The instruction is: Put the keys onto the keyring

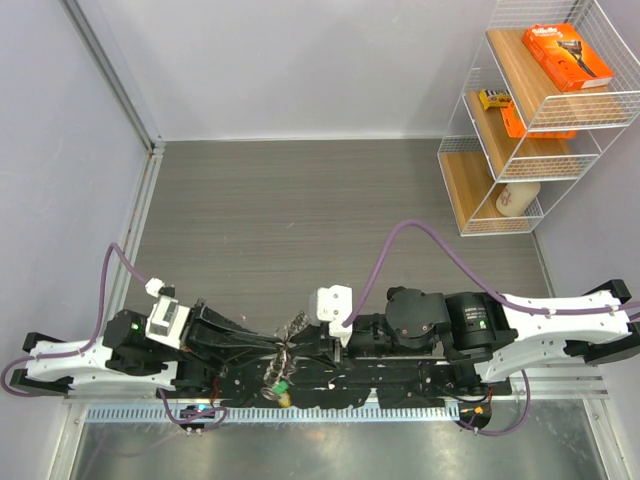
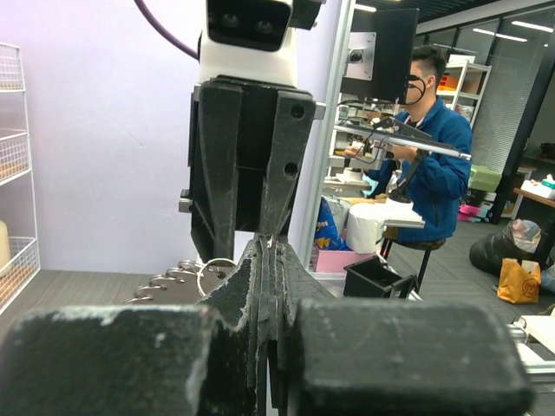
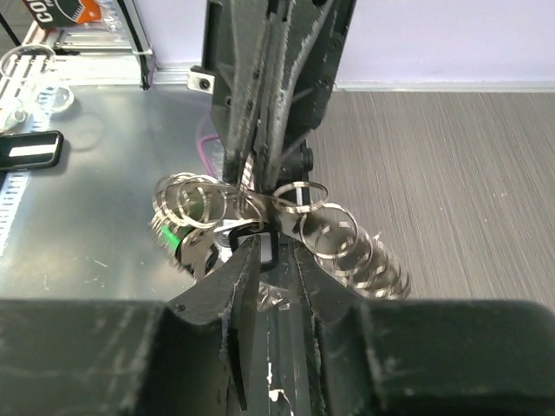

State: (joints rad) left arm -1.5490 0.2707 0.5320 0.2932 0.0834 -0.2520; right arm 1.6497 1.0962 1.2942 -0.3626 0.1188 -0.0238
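Well away from both tools, at the far right corner, a white wire shelf point(image 1: 515, 60) holds an orange box point(image 1: 567, 56) on its top board, a small yellow box point(image 1: 493, 98) on the one below, and a pale bottle point(image 1: 516, 198) lying at the bottom.

The keyring point(image 3: 342, 247) hangs right where the two tools meet tip to tip. The left gripper point(image 3: 260, 173) has its fingers pressed together on it. The rings and keys fan out in a row to either side of those fingers, so the long axis runs across the line of the two arms. A green tag point(image 3: 165, 232) dangles at one end of the row.

The right gripper point(image 3: 264, 256) faces it with a narrow gap between its fingers. A black-headed key point(image 3: 268, 247) sits in that gap (whether the fingers actually press it, I cannot tell).

Beneath the tools is a grey wood-grain table point(image 1: 300, 220), with a brushed metal strip point(image 1: 300, 450) on the arms' base side. Pale lilac walls point(image 1: 300, 60) close in the far side. Beyond the right gripper, the left wrist view shows a person in a blue jacket point(image 2: 434, 165) seated in the room.
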